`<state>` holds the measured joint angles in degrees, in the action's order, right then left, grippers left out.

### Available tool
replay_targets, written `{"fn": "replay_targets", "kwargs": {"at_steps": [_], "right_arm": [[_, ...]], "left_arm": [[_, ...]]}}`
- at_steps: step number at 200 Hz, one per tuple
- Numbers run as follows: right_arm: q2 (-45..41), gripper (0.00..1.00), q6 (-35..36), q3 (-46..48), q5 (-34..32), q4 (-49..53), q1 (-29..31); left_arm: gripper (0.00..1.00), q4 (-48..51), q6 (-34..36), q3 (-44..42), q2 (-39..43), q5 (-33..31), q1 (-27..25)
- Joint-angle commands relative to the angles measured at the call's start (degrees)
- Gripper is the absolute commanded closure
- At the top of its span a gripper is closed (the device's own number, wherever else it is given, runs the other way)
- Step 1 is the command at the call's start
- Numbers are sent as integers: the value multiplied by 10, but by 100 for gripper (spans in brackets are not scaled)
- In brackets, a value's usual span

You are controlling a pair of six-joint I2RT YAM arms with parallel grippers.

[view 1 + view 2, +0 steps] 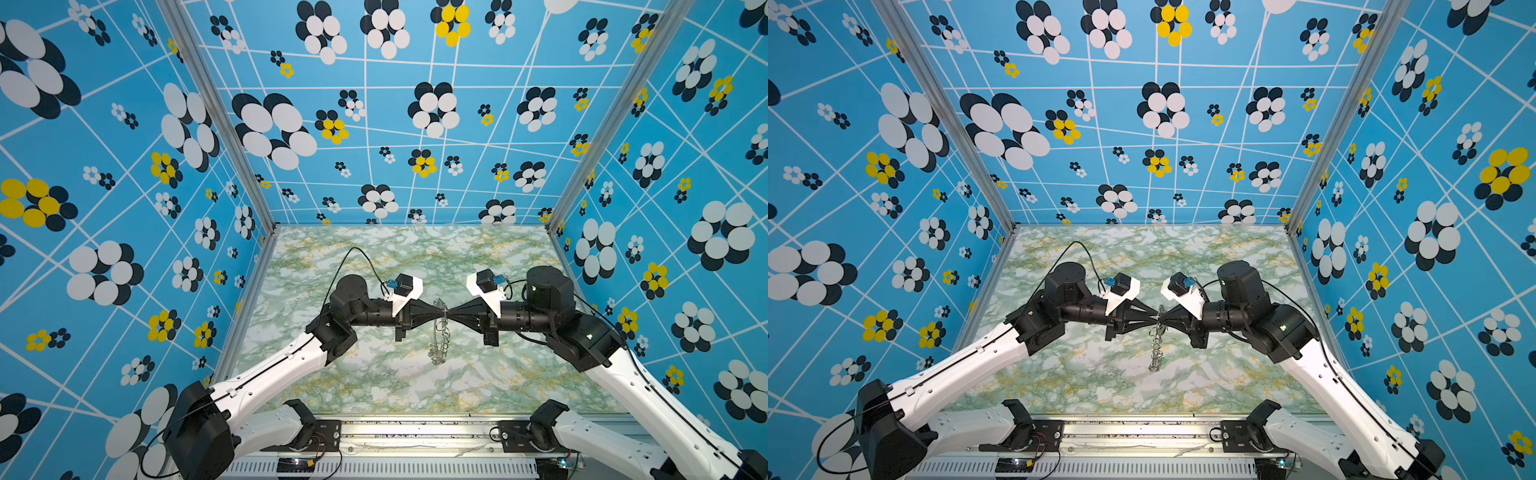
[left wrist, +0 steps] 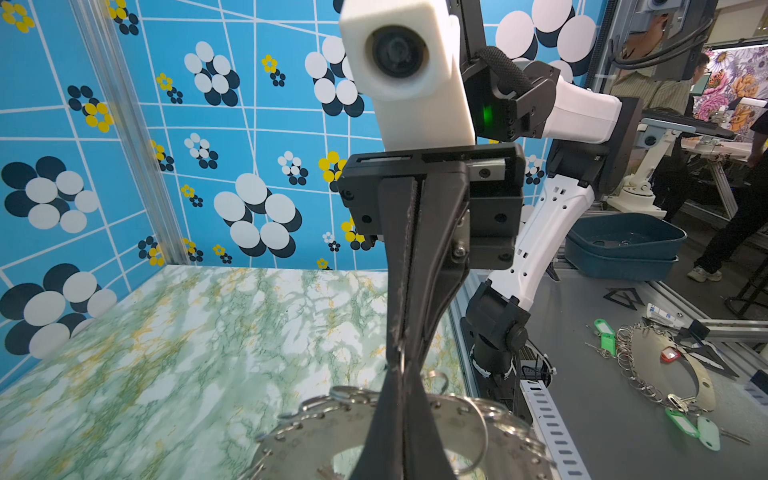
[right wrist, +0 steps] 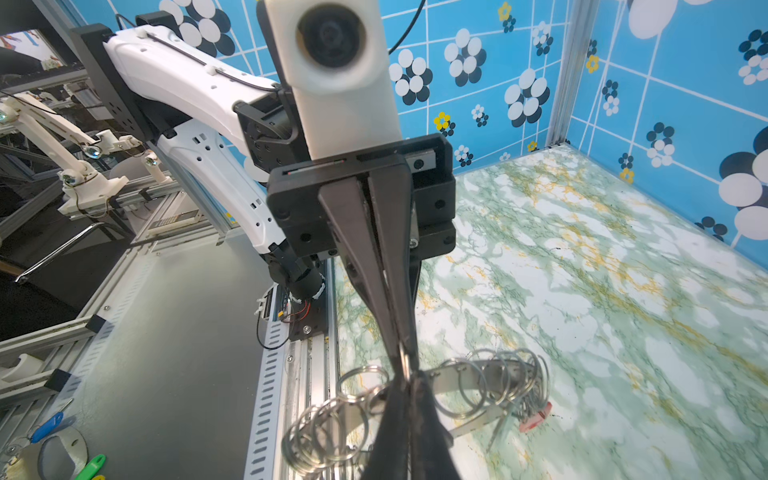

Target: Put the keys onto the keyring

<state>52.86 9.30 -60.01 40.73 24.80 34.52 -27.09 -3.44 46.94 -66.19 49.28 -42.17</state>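
Shiny metal keyring [image 2: 311, 440], glossy marbled tabletop [image 1: 374, 374]

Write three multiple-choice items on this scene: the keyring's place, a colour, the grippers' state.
1. The keyring is: A lying flat; B held on edge between both gripper tips; C on the front rail.
2. The key tag beside it in the right wrist view is: A yellow; B purple; C red.
3. The grippers are: A both shut; B both open; C one open.
B: the left gripper and right gripper pinch it tip to tip. C: red plastic shows. A: both fingertip pairs are pressed together.
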Motion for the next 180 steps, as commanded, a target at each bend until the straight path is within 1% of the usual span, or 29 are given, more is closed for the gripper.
{"fn": "replay_targets", "kwargs": {"at_steps": [1,21,37,94,145,156,180], "right_arm": [[0,100,18,-26,-5,42,7],[2,100,22,-34,-12,49,8],[1,100,24,-38,-14,53,8],[8,100,33,-49,-16,70,10],[14,100,40,-56,-22,80,13],[15,100,44,-60,-26,85,14],[22,100,55,-72,-32,105,18]], "left_arm": [[100,-4,12,17,6,-10,-2],[98,0,14,18,6,-12,-4],[94,5,16,19,7,-13,-5],[86,38,29,29,6,-19,-9],[81,66,39,39,3,-17,-12],[79,82,45,44,2,-17,-13],[68,145,66,69,-3,-14,-15]]}}
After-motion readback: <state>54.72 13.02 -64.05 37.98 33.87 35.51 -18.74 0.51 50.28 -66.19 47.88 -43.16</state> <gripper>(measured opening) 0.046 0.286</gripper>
